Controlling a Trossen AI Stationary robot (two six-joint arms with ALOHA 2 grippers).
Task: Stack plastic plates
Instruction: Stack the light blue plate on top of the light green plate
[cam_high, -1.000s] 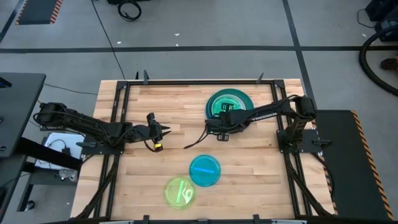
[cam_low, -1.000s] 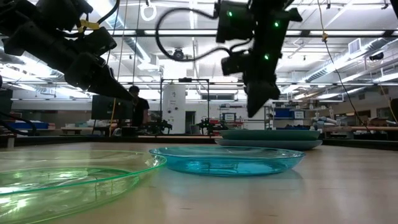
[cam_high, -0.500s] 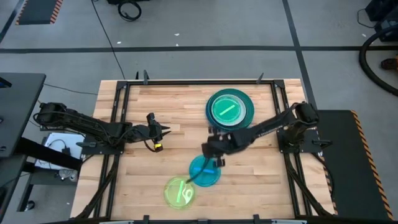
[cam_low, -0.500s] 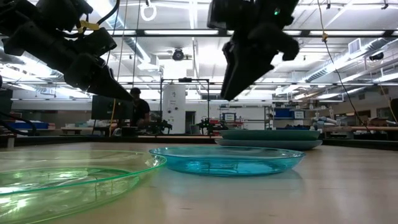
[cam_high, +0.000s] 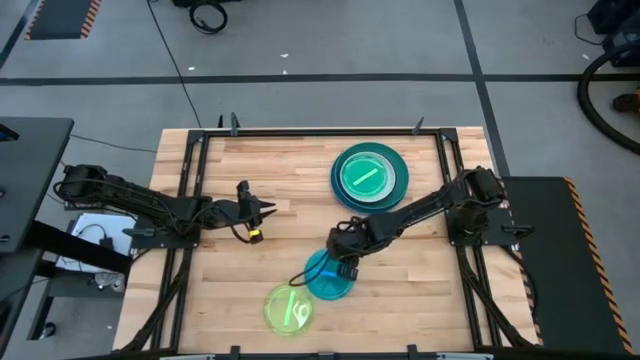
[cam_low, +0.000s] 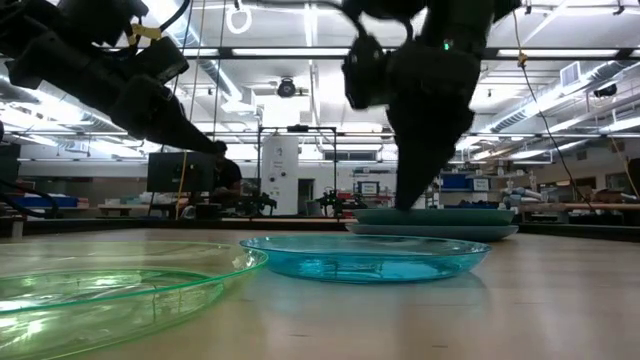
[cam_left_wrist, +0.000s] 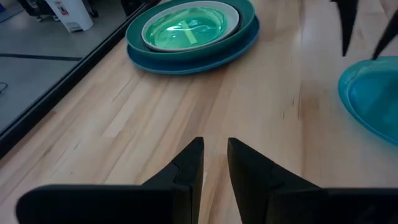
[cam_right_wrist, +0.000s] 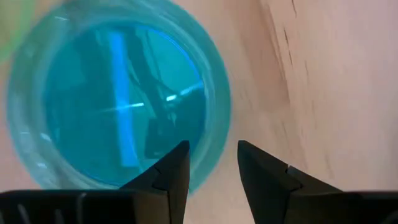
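While the right gripper (cam_right_wrist: 212, 163), fingers parted and holding nothing, is hovering over the cyan plate (cam_high: 329, 276) near the table's (cam_high: 270, 160) front, it is probably risking pushing the thin rim away.

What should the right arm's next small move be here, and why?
Probably lower the right gripper so its open fingers straddle the near rim of the translucent cyan plastic plate. The wrist view shows the rim lying between the fingertips, and the low view shows the plate flat on the wooden table, not gripped. The left gripper waits apart.
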